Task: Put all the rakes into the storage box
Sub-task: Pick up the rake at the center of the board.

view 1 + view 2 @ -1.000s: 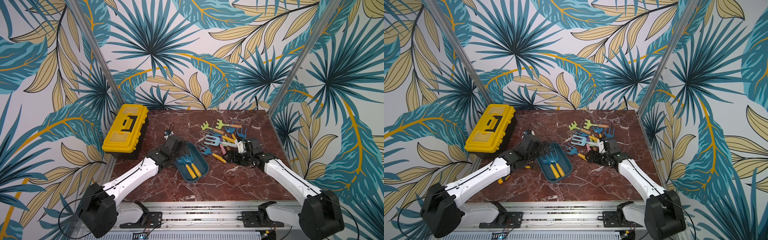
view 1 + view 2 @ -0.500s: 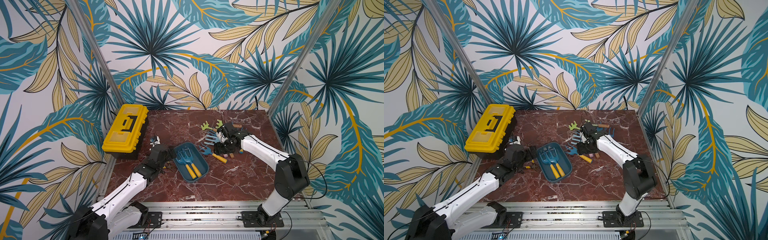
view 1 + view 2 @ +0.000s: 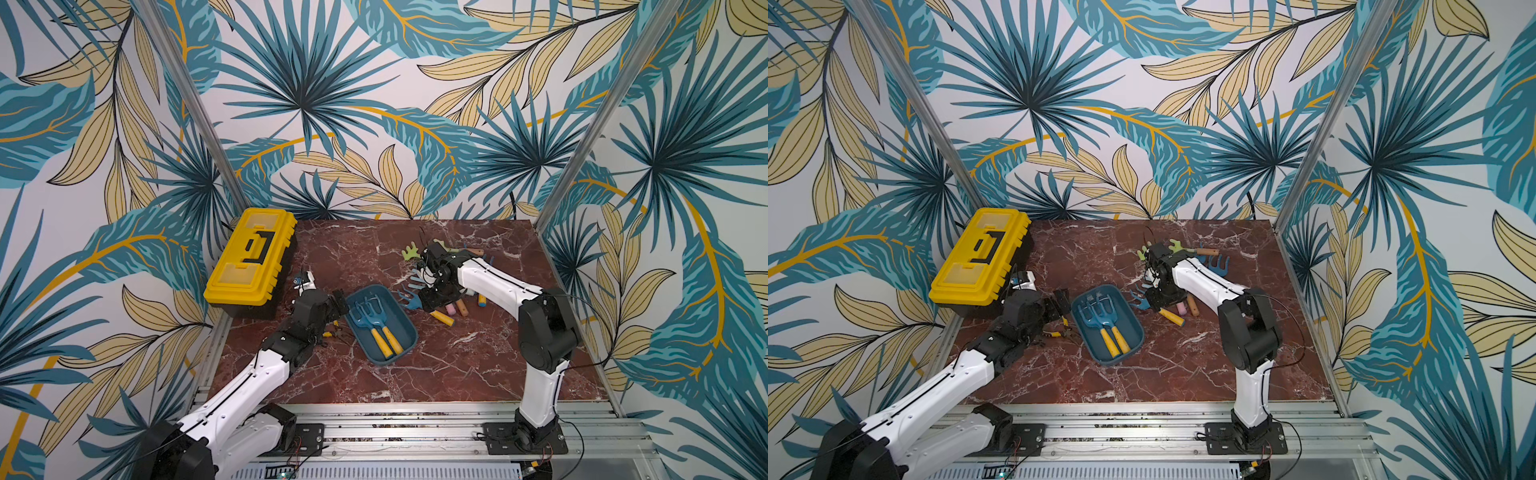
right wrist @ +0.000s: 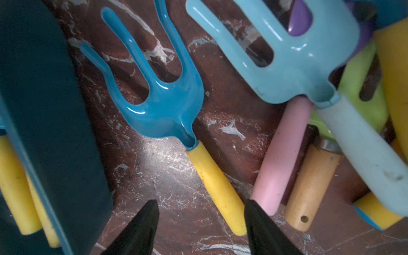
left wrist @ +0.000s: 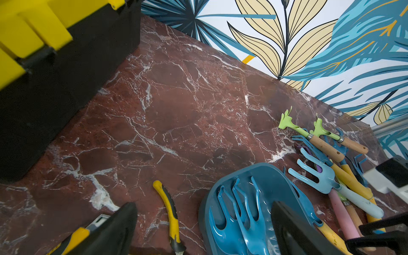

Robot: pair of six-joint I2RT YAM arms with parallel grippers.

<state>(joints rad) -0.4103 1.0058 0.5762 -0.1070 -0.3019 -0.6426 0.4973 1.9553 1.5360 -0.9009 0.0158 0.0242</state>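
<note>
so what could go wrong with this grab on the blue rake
The right gripper straddles only the end of the rake's yellow handle, so it may pivot or slip. The pink handle lies beside one finger and could get pinched too. The left gripper sits by the box, crowding the drop.

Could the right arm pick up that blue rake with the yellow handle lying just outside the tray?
Probably yes. The right end effector hangs open over the rake, its yellow handle between the jaws, with bare table toward the storage box. The pink handle alongside lies close, though.
</note>
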